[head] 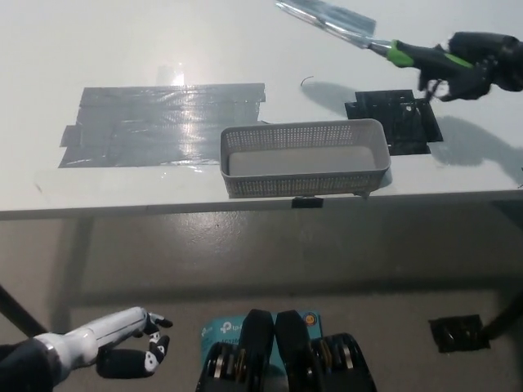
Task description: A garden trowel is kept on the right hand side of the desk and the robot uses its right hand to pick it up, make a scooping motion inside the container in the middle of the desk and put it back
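My black right hand (470,72) is shut on the green and black handle of the garden trowel (359,31), high at the upper right. The trowel's shiny metal blade points left, well above the desk and beyond the grey mesh container (304,158). That container stands at the middle of the white desk's (122,57) front edge and looks bare inside. My white left hand (122,353) rests below the desk at the lower left, fingers loosely apart and holding nothing.
A patch of grey tape strips (159,122) covers the desk left of the container. A black square mat (396,121) lies to the container's right, under the raised hand. A dark object (458,333) lies on the floor at the lower right.
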Robot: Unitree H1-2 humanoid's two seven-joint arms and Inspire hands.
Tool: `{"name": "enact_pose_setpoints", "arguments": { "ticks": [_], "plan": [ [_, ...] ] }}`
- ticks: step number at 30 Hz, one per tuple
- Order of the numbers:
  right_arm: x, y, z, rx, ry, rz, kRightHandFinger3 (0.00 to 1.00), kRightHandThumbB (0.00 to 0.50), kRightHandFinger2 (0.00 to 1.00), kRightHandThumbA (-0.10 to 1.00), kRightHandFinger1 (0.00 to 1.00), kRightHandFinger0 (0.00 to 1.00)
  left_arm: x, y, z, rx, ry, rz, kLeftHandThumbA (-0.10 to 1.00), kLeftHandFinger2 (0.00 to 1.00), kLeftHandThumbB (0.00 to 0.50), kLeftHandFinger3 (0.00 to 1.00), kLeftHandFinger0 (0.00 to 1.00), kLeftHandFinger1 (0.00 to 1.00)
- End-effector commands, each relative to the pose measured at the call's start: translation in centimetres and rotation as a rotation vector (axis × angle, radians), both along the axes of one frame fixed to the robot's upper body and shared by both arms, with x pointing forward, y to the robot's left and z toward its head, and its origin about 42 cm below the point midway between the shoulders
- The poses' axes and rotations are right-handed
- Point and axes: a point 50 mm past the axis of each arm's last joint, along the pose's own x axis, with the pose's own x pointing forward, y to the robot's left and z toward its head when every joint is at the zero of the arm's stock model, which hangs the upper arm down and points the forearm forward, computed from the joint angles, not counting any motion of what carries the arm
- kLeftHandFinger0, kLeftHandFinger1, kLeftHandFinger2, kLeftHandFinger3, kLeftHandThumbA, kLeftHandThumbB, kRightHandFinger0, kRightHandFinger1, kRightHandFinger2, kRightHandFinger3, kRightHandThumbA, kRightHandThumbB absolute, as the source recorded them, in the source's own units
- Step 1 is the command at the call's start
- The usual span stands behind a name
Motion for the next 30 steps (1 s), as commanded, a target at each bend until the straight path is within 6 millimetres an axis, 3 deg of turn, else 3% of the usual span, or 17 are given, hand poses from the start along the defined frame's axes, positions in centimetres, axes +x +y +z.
{"name": "enact_pose_setpoints", "arguments": {
  "ticks": [1,5,7,9,10,14,15,16,18,21,22,24,26,28,29,30],
  "plan": [
    [0.2,-3.2,2.6,-0.029,-0.12,-0.084,0.2,0.137,0.41,-0.1,0.1,0.0,-0.7,0.2,0.7,-0.01,0.039,-0.031,1.0,0.98,0.0,1.0,1.0,0.96],
    [0.4,-4.6,1.4,-0.03,-0.085,-0.172,0.19,0.124,0.37,-0.1,0.05,0.0,-1.0,0.3,0.6,-0.008,0.037,-0.027,1.0,0.96,0.0,1.0,1.0,0.96],
    [0.5,-6.3,0.2,-0.033,-0.058,-0.234,0.21,0.129,0.36,-0.1,0.03,0.0,-1.2,0.4,0.4,-0.009,0.042,-0.016,1.0,0.95,0.0,1.0,1.0,0.96],
    [0.4,-6.6,-0.1,-0.036,-0.07,-0.227,0.27,0.114,0.4,-0.1,0.06,0.0,-1.3,0.5,0.4,-0.001,0.044,-0.012,1.0,0.98,0.0,1.0,1.0,0.98],
    [0.3,-6.9,-0.5,-0.045,-0.076,-0.227,0.28,0.131,0.42,-0.1,0.07,0.0,-1.3,0.5,0.4,0.003,0.044,-0.012,1.0,1.0,0.004,1.0,1.0,1.0],
    [0.2,-6.8,-2.3,-0.097,-0.067,-0.214,0.31,0.086,0.44,-0.1,0.08,0.0,-1.2,0.6,0.4,0.002,0.046,-0.01,1.0,1.0,0.013,1.0,1.0,1.0],
    [0.2,-6.5,-2.9,-0.141,-0.068,-0.203,0.3,0.095,0.46,-0.1,0.09,0.0,-1.1,0.6,0.5,-0.001,0.043,-0.009,1.0,1.0,0.012,1.0,1.0,1.0],
    [0.4,-6.2,-3.5,-0.208,-0.07,-0.2,0.32,0.114,0.51,-0.1,0.14,0.0,-1.1,0.6,0.5,-0.005,0.041,-0.009,1.0,1.0,0.004,1.0,1.0,0.99],
    [0.4,-5.4,-4.7,-0.329,-0.071,-0.167,0.39,0.007,0.6,-0.1,0.26,0.0,-1.1,0.6,0.4,-0.015,0.043,-0.006,1.0,1.0,0.0,1.0,1.0,0.99],
    [0.2,-4.5,-6.5,-0.411,-0.09,-0.125,0.34,0.0,0.58,-0.1,0.31,0.0,-1.1,0.5,0.4,-0.014,0.045,-0.003,1.0,1.0,0.007,1.0,1.0,1.0],
    [0.0,-4.1,-7.9,-0.417,-0.082,-0.127,0.31,0.0,0.62,-0.1,0.37,0.01,-1.1,0.5,0.4,-0.008,0.043,-0.003,1.0,0.98,0.023,1.0,1.0,0.99],
    [-0.1,-4.1,-8.6,-0.439,-0.09,-0.108,0.28,0.0,0.63,-0.1,0.43,0.02,-1.1,0.5,0.4,-0.016,0.046,0.002,1.0,0.99,0.019,1.0,1.0,0.99],
    [-0.2,-4.0,-9.2,-0.466,-0.118,-0.102,0.41,0.0,0.73,-0.1,0.49,0.03,-1.1,0.6,0.5,-0.013,0.045,0.006,1.0,1.0,0.018,1.0,1.0,1.0],
    [-0.2,-3.9,-9.8,-0.505,-0.125,-0.099,0.41,0.0,0.8,-0.1,0.58,0.08,-1.1,0.6,0.5,-0.024,0.038,0.003,1.0,0.98,0.006,1.0,1.0,0.97],
    [-0.1,-3.9,-10.0,-0.515,-0.129,-0.102,0.37,0.0,0.76,-0.1,0.6,0.13,-1.1,0.6,0.5,-0.026,0.037,0.005,1.0,0.97,0.007,1.0,1.0,0.96],
    [-0.1,-3.9,-10.0,-0.516,-0.131,-0.101,0.3,0.0,0.71,-0.1,0.57,0.11,-1.2,0.7,0.5,-0.026,0.037,0.006,1.0,0.97,0.006,1.0,1.0,0.96]
  ]
}}
